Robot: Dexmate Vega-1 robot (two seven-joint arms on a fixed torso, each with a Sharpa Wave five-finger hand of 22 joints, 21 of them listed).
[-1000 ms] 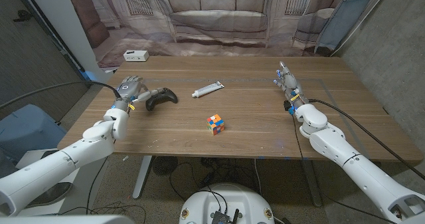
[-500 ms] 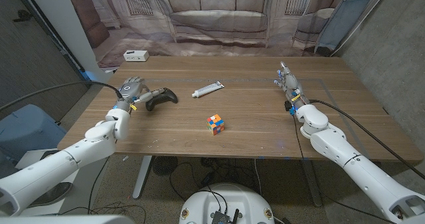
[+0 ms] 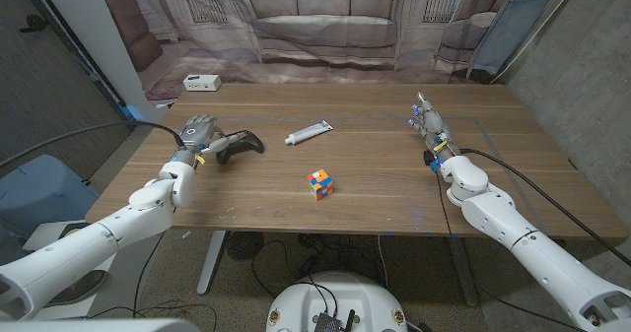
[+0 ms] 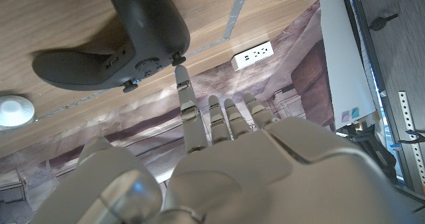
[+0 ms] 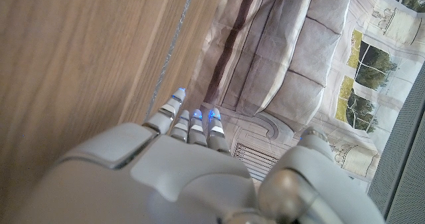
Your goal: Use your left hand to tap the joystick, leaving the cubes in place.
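The left robot hand (image 3: pixel 200 132), fingers spread and holding nothing, has one fingertip (image 4: pixel 180 72) at the black joystick (image 3: pixel 240 146) near the tabletop's (image 3: pixel 375 189) left edge, so the tap looks underway. The cube (image 3: pixel 317 183) sits mid-table, well apart. The right robot hand (image 3: pixel 427 122) stands empty, fingers extended.

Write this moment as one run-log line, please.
left hand: fingertip at joystick | right hand: idle, open | cube: untouched

Black joystick (image 3: pixel 240 147), multicoloured cube (image 3: pixel 317 183), white tube (image 3: pixel 310 132), brown wooden table (image 3: pixel 375 194)
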